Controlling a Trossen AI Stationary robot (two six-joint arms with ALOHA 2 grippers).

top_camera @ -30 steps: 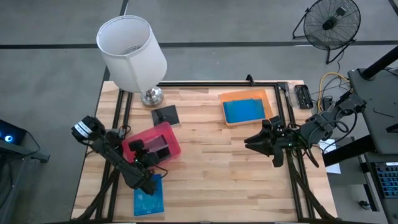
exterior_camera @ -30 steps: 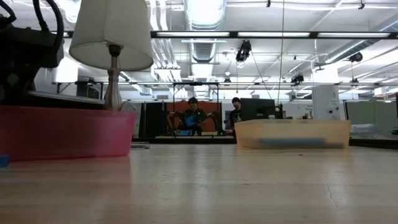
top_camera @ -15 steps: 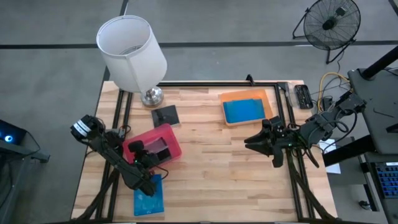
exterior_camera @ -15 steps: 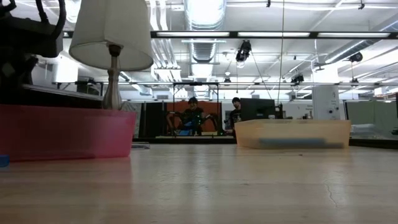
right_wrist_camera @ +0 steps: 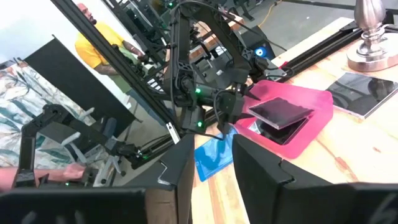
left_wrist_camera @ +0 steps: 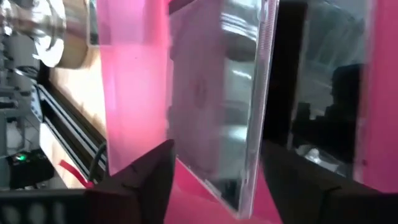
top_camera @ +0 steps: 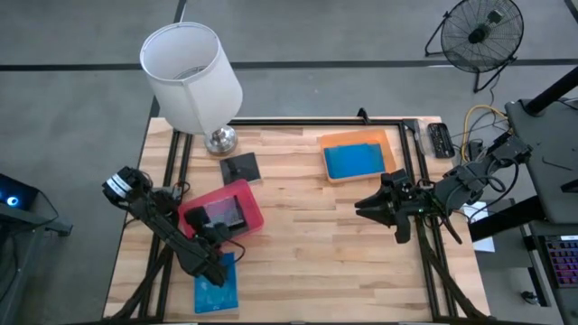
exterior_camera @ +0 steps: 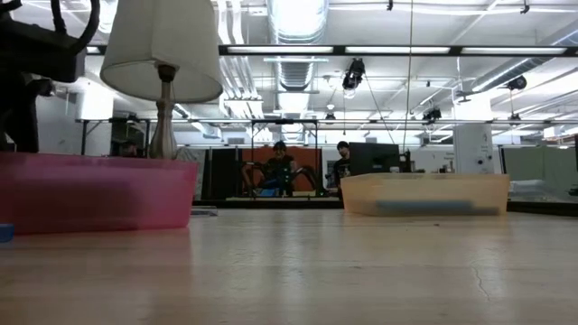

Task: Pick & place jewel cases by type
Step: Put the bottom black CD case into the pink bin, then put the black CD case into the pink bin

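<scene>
Hovering at the near edge of the larger pink plastic tray [top_camera: 222,209]: the left hand [top_camera: 215,236], fingers [left_wrist_camera: 140,177] spread apart and holding nothing, a thin dark grey square jewel case [right_wrist_camera: 279,110] lying tilted in the tray just past them. Also waiting: one translucent blue square jewel case [top_camera: 217,282] flat on the wooden surface [top_camera: 307,244] under the left arm, one dark grey case [top_camera: 240,168] flat near the lamp base [top_camera: 220,140], and blue cases [top_camera: 353,161] already sitting in the larger orange tray [top_camera: 384,140]. Resting idle at the surface's right side: the right hand [top_camera: 375,206], slightly parted, empty.

Judging the handling: light, stiff, brittle plastic with slick faces, likely sliding under a careless pinch. Best taken by opposite edges, or by tipping one edge up first, squeezing gently to avoid cracking.
</scene>
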